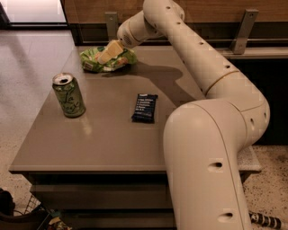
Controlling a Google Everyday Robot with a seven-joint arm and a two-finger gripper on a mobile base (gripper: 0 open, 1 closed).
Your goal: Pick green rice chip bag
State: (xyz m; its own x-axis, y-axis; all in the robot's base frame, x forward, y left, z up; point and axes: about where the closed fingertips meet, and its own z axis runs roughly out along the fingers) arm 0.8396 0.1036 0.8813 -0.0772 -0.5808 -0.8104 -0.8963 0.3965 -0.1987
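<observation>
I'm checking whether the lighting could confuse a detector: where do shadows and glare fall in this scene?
Camera view: the arm casts a broad dark shadow on the table just right of the green rice chip bag, with the pincer over that bag; a pale reflection streaks the tabletop below the green can; bright glare washes out the floor at top left.

Arm [202,67] extended forward, gripper [107,54] angled down at far end.

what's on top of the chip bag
The gripper sits over the middle of the chip bag, hiding that part. Whether it touches cannot be seen. Nothing else lies on it.
</observation>
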